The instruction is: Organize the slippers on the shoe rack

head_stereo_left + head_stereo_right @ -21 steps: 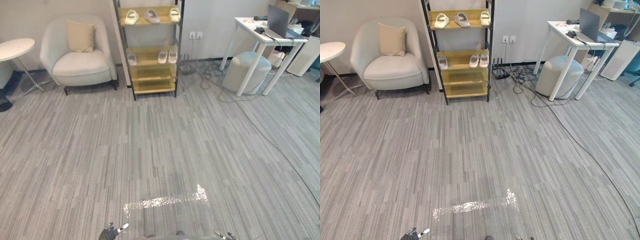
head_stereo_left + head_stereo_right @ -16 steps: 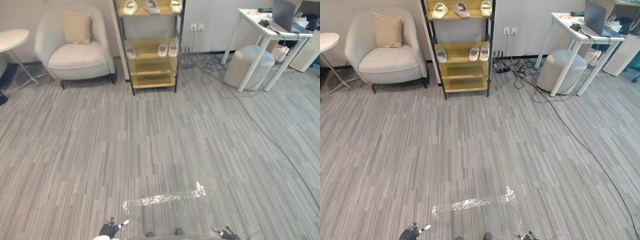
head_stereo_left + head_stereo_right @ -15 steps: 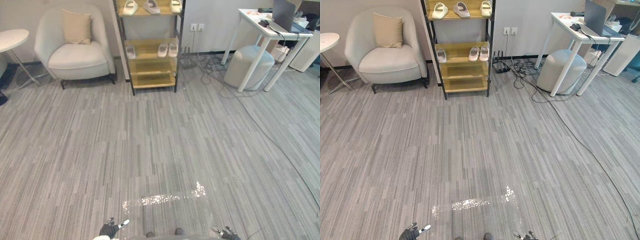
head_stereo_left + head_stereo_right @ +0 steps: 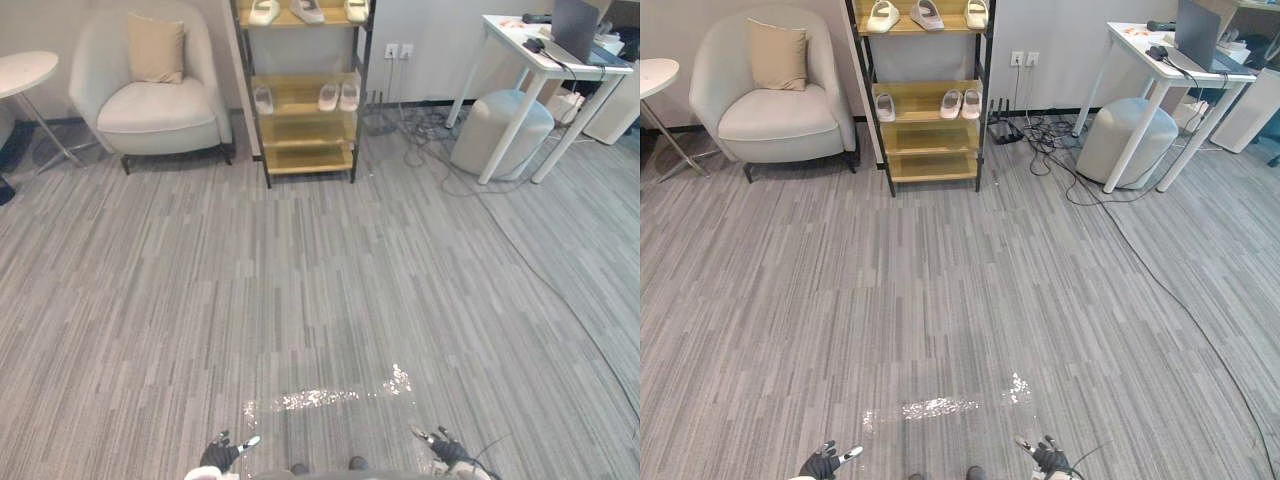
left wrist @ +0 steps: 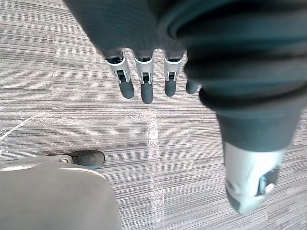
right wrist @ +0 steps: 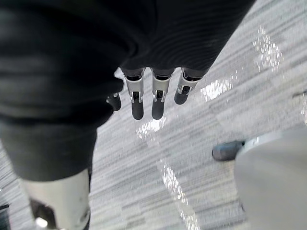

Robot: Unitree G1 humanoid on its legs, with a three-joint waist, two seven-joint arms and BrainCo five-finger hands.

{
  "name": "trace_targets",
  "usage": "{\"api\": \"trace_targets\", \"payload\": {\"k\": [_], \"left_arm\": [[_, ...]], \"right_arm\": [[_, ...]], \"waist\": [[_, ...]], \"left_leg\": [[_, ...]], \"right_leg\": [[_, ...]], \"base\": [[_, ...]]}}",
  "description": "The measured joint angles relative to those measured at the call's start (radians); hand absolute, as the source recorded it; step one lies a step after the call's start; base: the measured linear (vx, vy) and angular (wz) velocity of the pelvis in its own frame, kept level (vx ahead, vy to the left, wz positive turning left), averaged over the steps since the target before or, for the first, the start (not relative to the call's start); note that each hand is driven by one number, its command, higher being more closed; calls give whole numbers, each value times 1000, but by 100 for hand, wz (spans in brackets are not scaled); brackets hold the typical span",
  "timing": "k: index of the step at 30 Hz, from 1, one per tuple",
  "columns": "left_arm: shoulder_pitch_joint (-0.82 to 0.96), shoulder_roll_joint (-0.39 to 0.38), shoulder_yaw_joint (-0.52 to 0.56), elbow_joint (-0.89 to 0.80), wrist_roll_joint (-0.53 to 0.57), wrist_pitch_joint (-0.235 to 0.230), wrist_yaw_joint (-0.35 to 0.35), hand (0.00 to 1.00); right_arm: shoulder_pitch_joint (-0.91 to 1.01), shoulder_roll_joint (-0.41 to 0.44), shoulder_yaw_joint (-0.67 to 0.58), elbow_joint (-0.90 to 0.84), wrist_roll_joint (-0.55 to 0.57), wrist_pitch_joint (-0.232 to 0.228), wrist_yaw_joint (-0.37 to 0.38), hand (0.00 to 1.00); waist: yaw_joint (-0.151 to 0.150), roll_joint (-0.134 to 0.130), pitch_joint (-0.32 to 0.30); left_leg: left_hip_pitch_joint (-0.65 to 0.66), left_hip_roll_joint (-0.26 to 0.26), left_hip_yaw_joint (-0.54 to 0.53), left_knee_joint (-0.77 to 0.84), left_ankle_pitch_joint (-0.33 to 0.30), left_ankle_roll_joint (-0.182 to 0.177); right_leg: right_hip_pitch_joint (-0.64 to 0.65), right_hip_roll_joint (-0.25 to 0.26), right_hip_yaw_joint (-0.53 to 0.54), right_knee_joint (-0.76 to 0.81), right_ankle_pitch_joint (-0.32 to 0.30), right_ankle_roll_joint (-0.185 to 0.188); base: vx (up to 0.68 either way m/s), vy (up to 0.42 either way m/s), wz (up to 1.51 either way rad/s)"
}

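While slippers point(image 4: 329, 97) sat on the far shoe rack point(image 4: 308, 160), the left hand point(image 5: 147, 88) and right hand point(image 6: 157, 103) hung straight-fingered, empty.

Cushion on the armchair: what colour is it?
The cushion is plain beige, shown best in the right eye view.

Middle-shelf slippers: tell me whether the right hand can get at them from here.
Probably not. The right hand hangs open, and a wide stretch of floor separates it from the slippers on the shoe rack. Nothing blocks the way.
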Motion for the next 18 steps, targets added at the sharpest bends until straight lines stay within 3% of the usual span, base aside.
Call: {"api": "trace_targets", "payload": {"k": [4,7,10,11,13,14,16,17,18], "left_arm": [[0,2,1,0,0,1,0,0],[-11,4,23,0,0,2,0,0],[-21,4,37,-4,1,3,0,0],[-19,8,45,-19,1,3,1,0],[-13,-8,75,-45,1,3,1,0],[-3,-27,115,-57,-1,4,1,0],[3,-33,125,-67,-4,2,4,0],[1,-36,124,-65,-24,3,12,0],[1,-37,124,-65,-35,3,13,0]], "right_arm": [[-3,2,0,2,-4,1,0,0],[-11,5,0,1,-8,1,1,0],[-15,5,-1,-11,-8,-1,3,0],[-15,6,-1,-14,-7,-2,3,0],[-12,-3,-1,-17,-7,-1,2,0],[-7,-14,4,-23,-7,0,0,0],[-15,-9,7,-32,-6,1,-3,0],[-21,-17,7,-25,1,5,-5,0],[-22,-16,7,-20,2,7,-5,0]], "waist": [[1,-4,2],[3,-15,24],[4,-14,50],[9,-21,59],[22,-7,71],[27,-1,73],[32,1,77],[35,6,82],[42,4,82]], "left_leg": [[3,2,4,-7,0,0],[-13,7,19,47,-28,-24],[-106,38,47,290,-135,-53],[-196,59,103,510,-138,-66],[-263,93,136,693,-112,-54],[-337,120,161,858,-25,-32],[-390,130,169,946,20,-23],[-428,128,168,921,-84,-20],[-442,121,169,858,-110,-20]], "right_leg": [[-1,2,1,0,-1,0],[-1,2,1,18,-12,-1],[-22,10,-3,89,-81,-36],[-25,1,8,132,-118,-52],[-24,2,25,180,-149,-61],[-17,-4,45,207,-173,-67],[-1,-15,57,206,-182,-78],[11,-30,81,200,-187,-79],[14,-41,90,195,-192,-78]], "base": [[6,-11,-2],[8,-15,-3],[-34,-25,0],[-40,-15,-7],[23,-23,-29],[121,-6,-38],[167,40,-24],[168,83,-24],[184,97,-25]]}}
